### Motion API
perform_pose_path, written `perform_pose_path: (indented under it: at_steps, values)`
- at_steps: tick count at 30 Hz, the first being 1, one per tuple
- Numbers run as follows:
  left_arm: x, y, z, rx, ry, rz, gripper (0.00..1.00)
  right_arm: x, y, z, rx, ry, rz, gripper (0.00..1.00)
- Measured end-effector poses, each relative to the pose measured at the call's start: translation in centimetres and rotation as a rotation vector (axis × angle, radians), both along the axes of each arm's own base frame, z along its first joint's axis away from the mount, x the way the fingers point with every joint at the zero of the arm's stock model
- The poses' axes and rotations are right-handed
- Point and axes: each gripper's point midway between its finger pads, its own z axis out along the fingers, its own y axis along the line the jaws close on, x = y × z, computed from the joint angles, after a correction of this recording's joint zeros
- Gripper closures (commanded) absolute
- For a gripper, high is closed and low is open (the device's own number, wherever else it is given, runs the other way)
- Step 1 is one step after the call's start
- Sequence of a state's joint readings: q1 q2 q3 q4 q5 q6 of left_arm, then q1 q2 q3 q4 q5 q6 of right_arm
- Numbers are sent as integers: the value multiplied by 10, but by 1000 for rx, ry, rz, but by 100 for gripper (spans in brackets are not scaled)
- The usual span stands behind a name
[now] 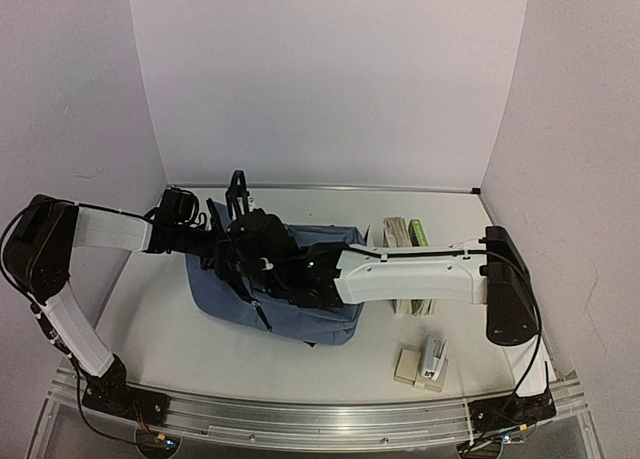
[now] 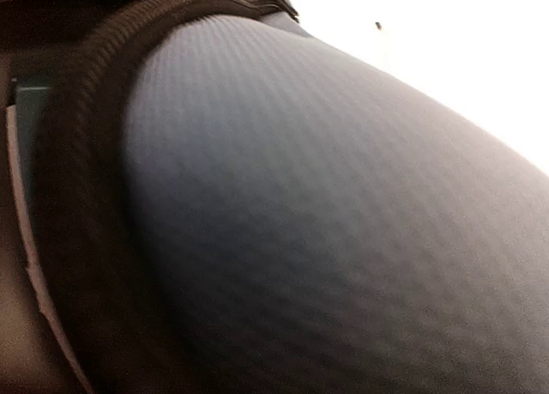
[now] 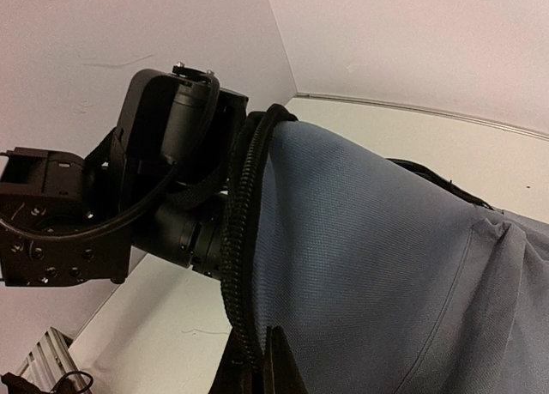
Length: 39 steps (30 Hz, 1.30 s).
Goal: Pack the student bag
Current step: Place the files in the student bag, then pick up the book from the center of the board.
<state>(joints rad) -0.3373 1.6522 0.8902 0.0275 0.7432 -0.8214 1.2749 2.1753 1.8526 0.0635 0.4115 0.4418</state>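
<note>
Far left, left gripper [image 3: 202,239] is nearly closed and seems to pinch the raised zip edge of the student bag [image 1: 300,314]; fingertips are hidden behind cloth. Risk: the soft edge slips out and the mouth flops shut. Bag lies mid-table under both arms. Right gripper [image 3: 268,372] is fully closed at the same zip edge; can't tell if it holds anything. It could snag the teeth or drag the bag. Right of the bag, books [image 1: 400,234] and stapler [image 1: 432,357] are not packed; a dragged bag may knock the books. White table [image 1: 170,329], plain white walls [image 1: 320,79] on three sides.
</note>
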Motion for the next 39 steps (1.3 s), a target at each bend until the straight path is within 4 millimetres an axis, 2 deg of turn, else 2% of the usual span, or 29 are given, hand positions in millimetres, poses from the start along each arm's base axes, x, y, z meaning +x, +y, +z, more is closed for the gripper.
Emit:
perform_pose_path:
  at_steps: [5, 9, 11, 15, 19, 21, 24, 26, 28, 31, 33, 35, 39]
  values:
    - [6, 7, -20, 74, -5, 33, 66, 4, -3, 0, 2, -3, -30, 100]
    - [10, 16, -22, 135, -28, 72, 58, 5, -5, -1, 2, -8, -45, 99]
    - [7, 24, -16, 169, -46, 96, 49, 6, -6, -4, 2, -6, -50, 90]
    - [-1, 44, 23, 230, -140, 164, 31, 4, -11, -21, -22, 7, -51, 60]
    - [-22, 75, 75, 279, -261, 266, 22, -3, -17, -37, -61, 28, -16, 41]
    - [-36, 95, 94, 308, -297, 327, 15, -10, -25, -37, -73, 39, 9, 34]
    - [-57, 128, 111, 365, -328, 426, 7, -19, -41, -22, -62, 44, 36, 23]
    - [-71, 147, 118, 401, -342, 479, 4, -25, -59, -4, -49, 37, 38, 17]
    - [-81, 156, 122, 422, -351, 500, 1, -28, -80, 19, -29, 21, 23, 14]
    - [-90, 160, 125, 447, -347, 492, 0, -27, -116, 54, -9, -4, -34, 13]
    - [-90, 158, 124, 453, -336, 475, 0, -20, -137, 68, -6, -9, -72, 14]
    - [-87, 154, 121, 453, -323, 454, 0, -3, -164, 69, -20, 2, -122, 14]
    - [-81, 144, 108, 446, -278, 401, 0, 54, -240, 36, -122, 65, -291, 15]
